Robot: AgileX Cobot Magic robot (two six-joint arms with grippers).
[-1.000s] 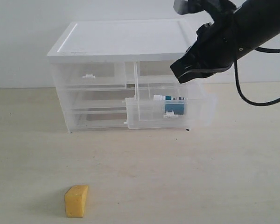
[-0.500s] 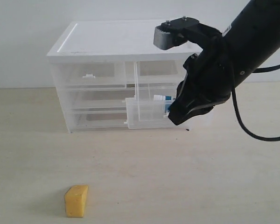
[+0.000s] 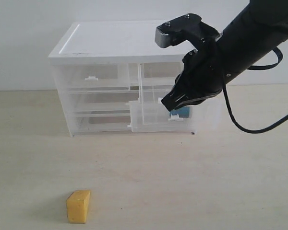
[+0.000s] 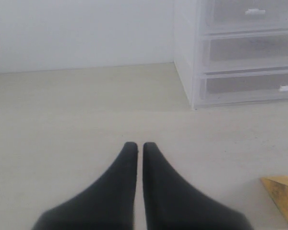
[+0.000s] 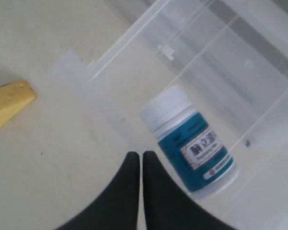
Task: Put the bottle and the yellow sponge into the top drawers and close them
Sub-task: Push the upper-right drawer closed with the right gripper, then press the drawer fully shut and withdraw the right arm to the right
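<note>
Above the pulled-out translucent plastic top drawer point(image 3: 149, 120), my right gripper point(image 5: 137, 155) is clenched empty beside the white teal-labelled bottle point(image 5: 192, 143) lying inside, and a careless withdrawal could snag the drawer wall.

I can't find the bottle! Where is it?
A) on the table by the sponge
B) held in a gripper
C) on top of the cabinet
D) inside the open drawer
D: the bottle sits inside the open drawer, and the right gripper near it is shut and empty.
</note>
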